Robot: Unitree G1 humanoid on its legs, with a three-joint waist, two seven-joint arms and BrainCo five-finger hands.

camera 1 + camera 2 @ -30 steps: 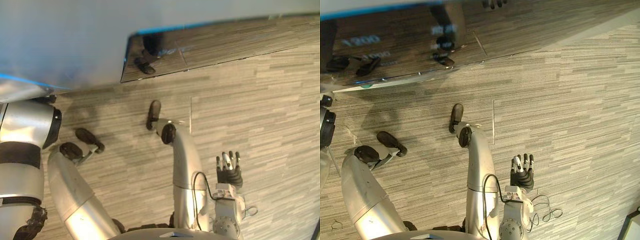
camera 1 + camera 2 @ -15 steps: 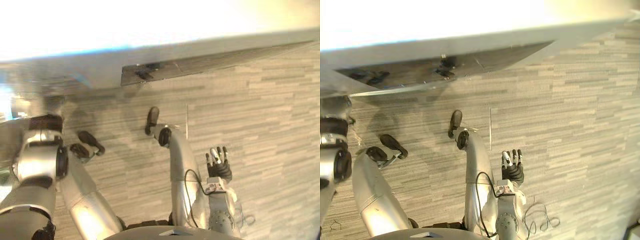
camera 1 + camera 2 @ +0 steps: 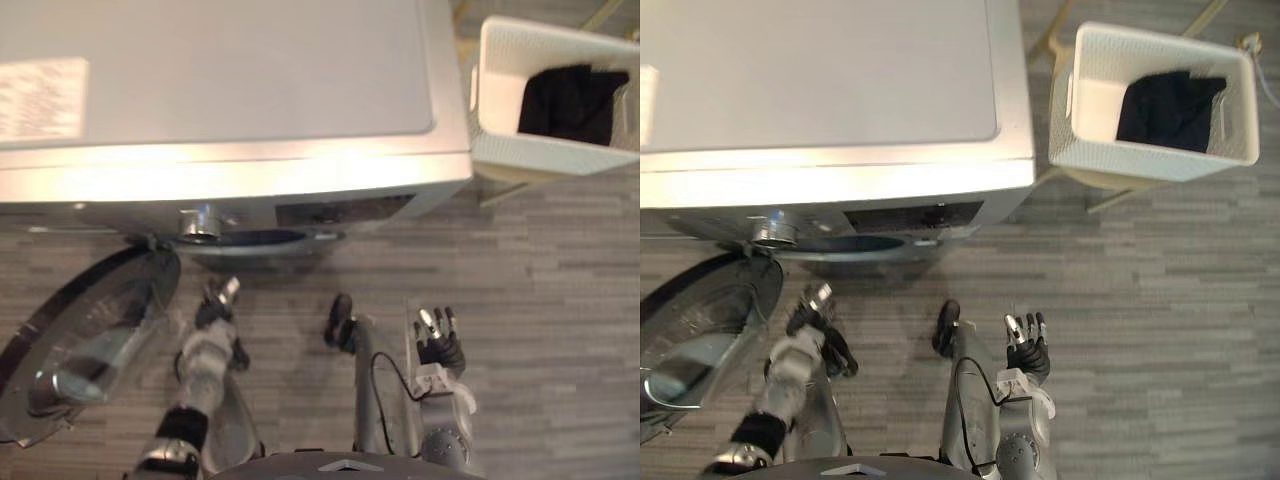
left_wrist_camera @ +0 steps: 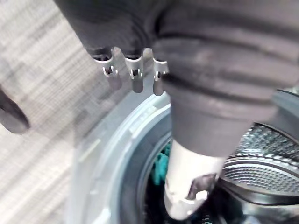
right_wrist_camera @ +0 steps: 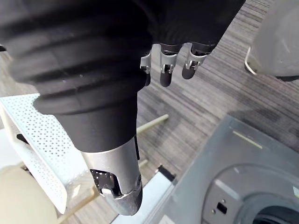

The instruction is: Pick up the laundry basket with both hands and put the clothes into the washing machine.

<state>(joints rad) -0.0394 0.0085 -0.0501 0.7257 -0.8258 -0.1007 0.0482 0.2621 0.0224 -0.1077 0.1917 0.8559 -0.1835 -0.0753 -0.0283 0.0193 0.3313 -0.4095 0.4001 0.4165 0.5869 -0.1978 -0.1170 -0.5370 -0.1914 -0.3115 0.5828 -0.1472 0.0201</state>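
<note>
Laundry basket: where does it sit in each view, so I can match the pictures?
Left eye view: laundry basket in the upper right corner, black clothes inside.
Right eye view: basket at upper right, just right of the washing machine.
Left wrist view: faces the washing machine's open drum instead.
Right wrist view: basket's white perforated wall at the left edge.
Shared landmark: the washing machine.

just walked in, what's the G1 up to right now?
The G1 faces the washing machine, whose door hangs open on the robot's left. The white laundry basket sits to the right of the machine with dark clothes inside, and neither hand touches it. The left hand is low by the open door, and the right hand is low in front of the robot. Both are open and empty. The pickup has not started.
</note>
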